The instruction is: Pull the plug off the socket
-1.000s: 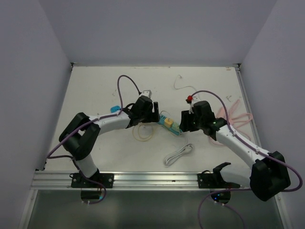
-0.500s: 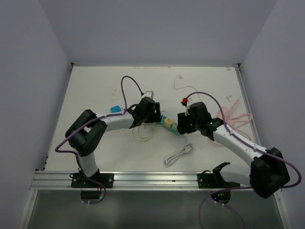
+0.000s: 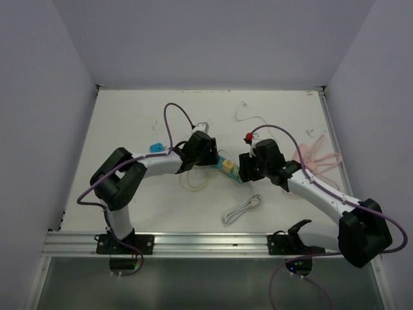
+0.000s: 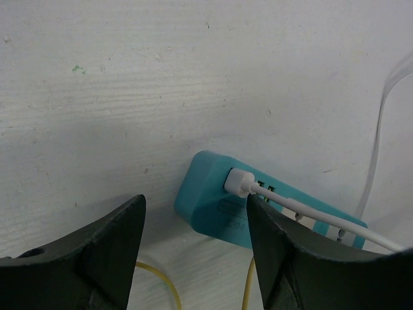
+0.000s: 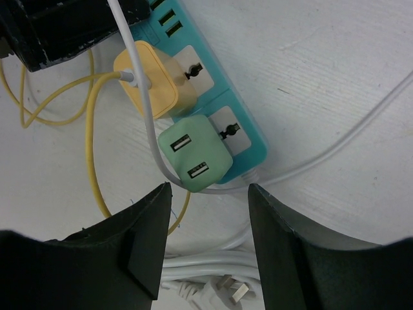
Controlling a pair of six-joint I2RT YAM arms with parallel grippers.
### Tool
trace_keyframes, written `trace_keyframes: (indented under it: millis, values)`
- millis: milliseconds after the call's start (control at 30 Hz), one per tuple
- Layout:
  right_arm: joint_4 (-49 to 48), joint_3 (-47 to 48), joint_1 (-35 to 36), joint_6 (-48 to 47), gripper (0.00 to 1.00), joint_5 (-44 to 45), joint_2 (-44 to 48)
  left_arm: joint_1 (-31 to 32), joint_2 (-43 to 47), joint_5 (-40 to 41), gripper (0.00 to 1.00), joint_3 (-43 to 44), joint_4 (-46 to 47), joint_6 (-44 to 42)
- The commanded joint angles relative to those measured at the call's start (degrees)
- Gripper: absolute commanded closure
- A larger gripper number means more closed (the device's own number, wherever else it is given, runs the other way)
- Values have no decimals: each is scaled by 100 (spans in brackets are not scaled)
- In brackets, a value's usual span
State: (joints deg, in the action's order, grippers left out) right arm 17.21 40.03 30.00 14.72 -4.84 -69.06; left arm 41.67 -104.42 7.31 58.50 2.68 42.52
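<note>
The teal power strip [image 3: 230, 170] lies on the white desk [image 3: 129, 116] about midway between the two arms, set at a slant, and both arms have come in low at its opposite ends. The left fingers [image 4: 132, 219] are spread wide and hold nothing; through the left wrist camera the strip's end sits in the gap just beyond them, with a small white USB plug [image 4: 239, 182] seated in it and its lead running off to the right. The right fingers [image 5: 151, 213] are likewise wide apart and empty, hanging over a green adapter [image 5: 195, 154] plugged into the strip's end socket. Next along the strip is a yellow adapter [image 5: 155, 79] with a yellow cable [image 5: 93, 148] coming out of its side. A white lead passes over the yellow adapter and curves round the green one. A bundled white cord [image 3: 242, 210] lies nearer the arm bases, and a pink cable [image 3: 319, 158] is heaped off to the right.
</note>
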Motion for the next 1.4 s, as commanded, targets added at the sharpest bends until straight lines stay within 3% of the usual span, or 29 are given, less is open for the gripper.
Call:
trace_keyframes:
  millis: [0,700,867,1133,1367]
  values:
    - [-315,-31,76,-127,45,176,-81,25,-69,-19,37,-31,409,90]
    - [-535,576,358,-1094,42,502,-1030,8,-201,209,41,258,58,-420]
    - [-464,647,428,-1270,54,353,-1215,8,-324,165,41,425,-30,-543]
    - [-359,638,779,-1244,100,334,-1198,-106,-553,174,41,706,-241,-719]
    - [-666,462,1069,-936,100,668,-751,-291,-685,200,44,926,-540,-886]
